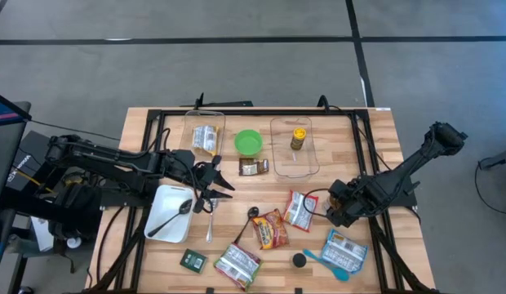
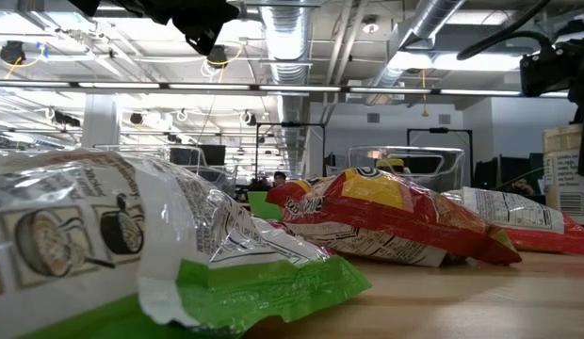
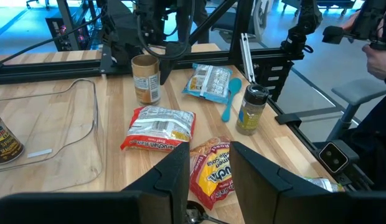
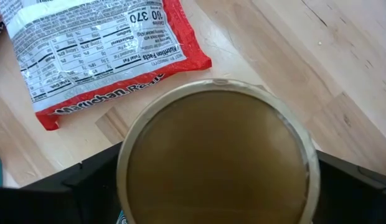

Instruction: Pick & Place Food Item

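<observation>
In the high view, a pale wooden slatted worktop (image 1: 375, 131) with a black frame is seen on a grey floor (image 1: 237, 65) crossed by dark lines. The left end effector (image 1: 220, 184) is held over the worktop's left half, just beside a white rectangular tray (image 1: 159, 200). The right end effector (image 1: 339, 211) is lowered near a red-and-white noodle packet (image 1: 299, 210). A round green bowl (image 1: 248, 142) is set between two clear containers at the far side.

In the low view, a green-and-white foil packet (image 2: 132, 245) and a red-and-yellow crinkled packet (image 2: 386, 212) are seen lying on the wood. A hall with silver ceiling ducts (image 2: 433, 28) and strip lights is seen behind.

In the left wrist view, the left fingers are seen narrowly apart. A tan cylindrical can (image 3: 145, 78) is shown upright on the worktop under the right end effector, near the noodle packet.

In the right wrist view, the can's round lid is shown between the widely spread fingers. Contact cannot be told.
</observation>
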Controlling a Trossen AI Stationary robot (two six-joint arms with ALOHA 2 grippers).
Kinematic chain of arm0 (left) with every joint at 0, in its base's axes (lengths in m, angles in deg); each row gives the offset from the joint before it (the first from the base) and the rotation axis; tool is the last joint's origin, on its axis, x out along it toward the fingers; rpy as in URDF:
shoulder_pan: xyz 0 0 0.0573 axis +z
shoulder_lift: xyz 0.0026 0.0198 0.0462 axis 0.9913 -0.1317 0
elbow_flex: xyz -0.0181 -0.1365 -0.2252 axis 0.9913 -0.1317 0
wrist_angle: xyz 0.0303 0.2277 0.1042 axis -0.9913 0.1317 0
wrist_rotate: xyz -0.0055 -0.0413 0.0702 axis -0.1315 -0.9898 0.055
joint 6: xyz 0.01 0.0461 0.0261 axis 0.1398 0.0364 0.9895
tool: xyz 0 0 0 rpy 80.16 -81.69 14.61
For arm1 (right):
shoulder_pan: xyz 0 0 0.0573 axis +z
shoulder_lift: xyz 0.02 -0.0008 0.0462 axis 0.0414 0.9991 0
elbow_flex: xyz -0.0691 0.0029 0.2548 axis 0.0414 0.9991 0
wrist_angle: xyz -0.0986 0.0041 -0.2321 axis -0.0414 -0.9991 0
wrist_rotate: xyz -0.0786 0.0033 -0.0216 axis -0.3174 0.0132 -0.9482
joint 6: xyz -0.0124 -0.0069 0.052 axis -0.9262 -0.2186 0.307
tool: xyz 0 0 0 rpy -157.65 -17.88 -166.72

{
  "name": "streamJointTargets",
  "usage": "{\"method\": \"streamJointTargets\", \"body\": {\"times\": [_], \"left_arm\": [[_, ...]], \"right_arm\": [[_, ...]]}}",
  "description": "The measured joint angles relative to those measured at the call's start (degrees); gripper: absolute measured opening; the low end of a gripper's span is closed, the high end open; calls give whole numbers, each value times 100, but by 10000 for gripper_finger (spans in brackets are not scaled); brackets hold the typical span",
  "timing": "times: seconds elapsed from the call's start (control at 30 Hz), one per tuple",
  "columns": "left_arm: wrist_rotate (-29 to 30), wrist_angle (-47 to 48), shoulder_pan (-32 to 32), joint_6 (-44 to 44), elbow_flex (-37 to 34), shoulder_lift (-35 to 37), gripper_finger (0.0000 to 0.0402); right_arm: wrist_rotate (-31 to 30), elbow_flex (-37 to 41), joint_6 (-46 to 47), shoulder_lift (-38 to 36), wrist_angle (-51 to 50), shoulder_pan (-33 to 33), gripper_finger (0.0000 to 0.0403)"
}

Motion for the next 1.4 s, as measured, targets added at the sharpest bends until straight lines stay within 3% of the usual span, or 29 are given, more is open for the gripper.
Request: {"method": "streamJointTargets", "body": {"times": [0.77,1.2,1.4], "left_arm": [[0,0,1,0,-1,0,108],[0,-2,-1,0,1,0,108],[0,0,0,-1,-1,0,108]], "right_arm": [[-146,0,-46,0,-94,-179,382],[-129,0,-46,0,67,-179,301],[-131,0,-46,-4,85,-179,285]]}}
